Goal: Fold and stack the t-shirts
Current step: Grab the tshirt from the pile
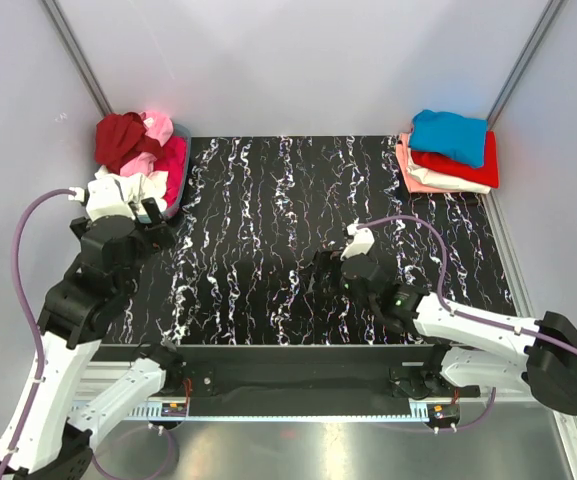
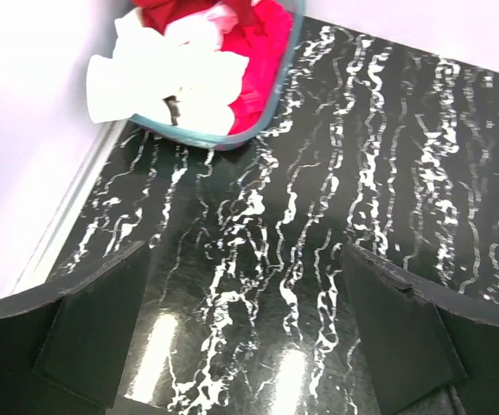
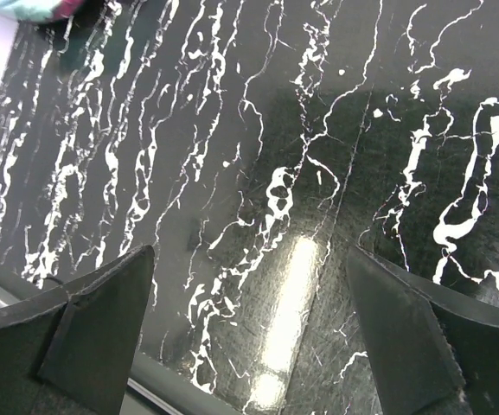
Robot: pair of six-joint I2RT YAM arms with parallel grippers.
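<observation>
top view / risk: left end effector (image 1: 151,213) sits just beside the basket (image 1: 182,140) rim. A low reach could hook the rim and drag the basket, not a shirt.
top view / risk 2: crumpled t-shirts (image 1: 133,140) are heaped together, so pulling one may bring out several.
top view / shirts: red, pink and white heap in the basket, upper left of frame. A white t-shirt (image 1: 118,190) spills over the near rim.
top view / done pile: folded stack (image 1: 448,150) at upper right of frame, blue on top, red, white and pink layers under it. The blue one sits a bit skewed, so another layer may slide.
top view / right arm: right end effector (image 1: 323,268) at mid-desk (image 1: 268,200), well apart from both piles.
left wrist / state: left end effector (image 2: 249,337) spread wide and empty, bare desk (image 2: 361,173) between the jaws.
left wrist / shirts: basket (image 2: 275,95) at upper left of frame. White t-shirt (image 2: 171,82) drapes over the rim, soft and wrinkled, so a pinch there may catch rim with cloth.
right wrist / state: right end effector (image 3: 249,337) spread wide, holding nothing, over the desk (image 3: 232,130).
right wrist / shirts: none clearly in view. There is a colour sliver at upper left of frame, but I cannot tell what it is.
</observation>
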